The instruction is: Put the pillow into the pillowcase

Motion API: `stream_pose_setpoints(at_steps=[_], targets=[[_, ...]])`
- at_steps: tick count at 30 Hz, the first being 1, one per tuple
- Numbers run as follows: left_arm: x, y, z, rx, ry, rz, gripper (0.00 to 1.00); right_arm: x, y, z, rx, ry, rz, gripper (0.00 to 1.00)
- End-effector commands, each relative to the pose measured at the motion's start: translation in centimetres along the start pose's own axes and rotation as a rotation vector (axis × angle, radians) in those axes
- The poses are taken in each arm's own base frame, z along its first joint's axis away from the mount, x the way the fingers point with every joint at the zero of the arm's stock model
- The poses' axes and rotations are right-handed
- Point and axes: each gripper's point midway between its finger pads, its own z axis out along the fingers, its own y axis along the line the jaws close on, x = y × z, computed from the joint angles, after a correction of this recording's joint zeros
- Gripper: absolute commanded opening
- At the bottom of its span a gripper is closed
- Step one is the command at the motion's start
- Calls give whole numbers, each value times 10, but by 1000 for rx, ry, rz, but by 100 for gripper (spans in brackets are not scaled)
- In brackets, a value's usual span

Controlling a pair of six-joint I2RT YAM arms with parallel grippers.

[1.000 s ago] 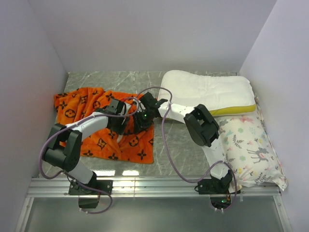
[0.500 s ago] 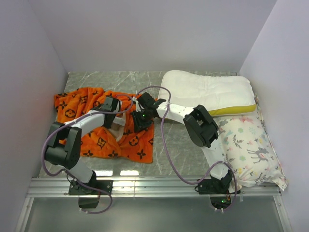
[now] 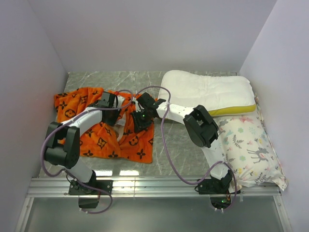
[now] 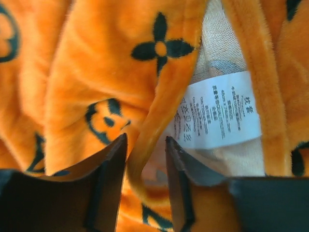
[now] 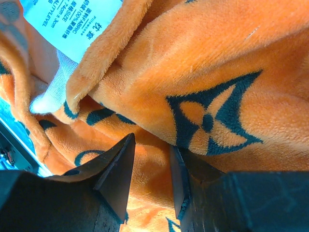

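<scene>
Left arm point(image 3: 89, 118): white tube links joined by chunky black housings, left of the frame.
Right arm point(image 3: 179, 110): the same white and black build, right of centre.
Cables point(image 3: 163, 140): thin mauve-grey leads looping loosely along both arms.
Bases point(image 3: 89, 186): black blocks at the lower edge.
Left hand point(image 4: 146, 142): two dark, matte, wedge-shaped fingers point(image 4: 108, 183).
Right hand point(image 5: 151, 145): matching dark fingers with bevelled edges.
Indicator light point(image 3: 144, 116): a tiny green dot near the frame's centre.
</scene>
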Motion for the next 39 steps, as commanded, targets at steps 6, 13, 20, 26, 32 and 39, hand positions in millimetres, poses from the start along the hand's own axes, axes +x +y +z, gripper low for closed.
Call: stream_pose_setpoints(at_steps=[6,13,20,26,32,39], targets=[[-16,-3,15,25,4,-8,55,28,-22,3,89,79,-17,43],[-24,20,6,-48,-6,-69,1,36,-29,0,112,93,-27,43],[-53,30,-75,-37,-182,-114,0,22,-20,-33,97,64,-125,52],[-46,15,-89,63,-209,-100,0,-38,-23,-141,113,-107,-359,99],[-49,6,-83,110,-214,-106,0,-79,-77,-225,280,-195,-515,100],[-47,4,-78,119,-197,-122,0,-105,-170,-256,488,-157,-621,100]])
